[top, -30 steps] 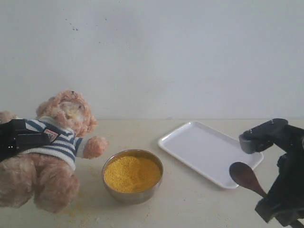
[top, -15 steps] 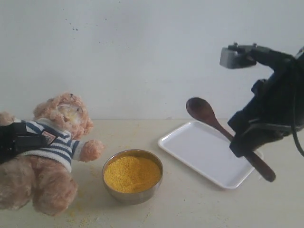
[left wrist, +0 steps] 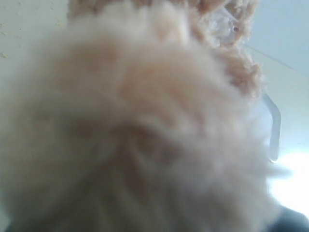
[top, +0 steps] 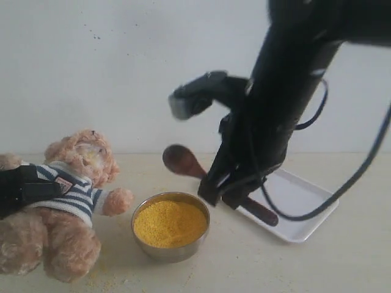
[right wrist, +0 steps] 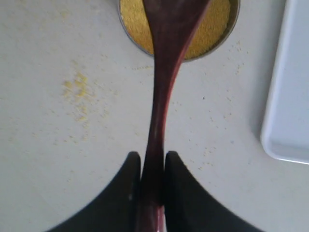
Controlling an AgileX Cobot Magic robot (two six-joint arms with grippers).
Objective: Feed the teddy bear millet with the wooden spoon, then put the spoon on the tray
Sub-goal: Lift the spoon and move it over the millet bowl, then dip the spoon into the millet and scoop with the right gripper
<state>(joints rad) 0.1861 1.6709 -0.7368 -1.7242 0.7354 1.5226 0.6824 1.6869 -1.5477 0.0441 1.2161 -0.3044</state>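
The step in hand looks like the scoop: the wooden spoon (top: 182,161) hangs with its bowl just over the far rim of the steel bowl (top: 171,251). No grains show on it, so the feeding is not yet begun. The millet (top: 170,223) lies as a yellow mound in that bowl, near the middle of the table (top: 244,268). A few loose grains are scattered on the table around it.

The next move calls for dipping the spoon's tip down into the mound and levelling it. The load must then be carried left to the face of the teddy bear (top: 76,183), which leans back at the left. A tilt on the way would likely spill the fine grains.

The right tool (right wrist: 152,164) is nearly closed, its two black fingers (right wrist: 129,166) pinching the slim handle well back from the bowl. The left tool (top: 21,188) is clamped across the bear's striped torso and props it up; its wrist view shows mostly fur. The white tray (top: 299,204) lies to the right, partly behind the right arm.
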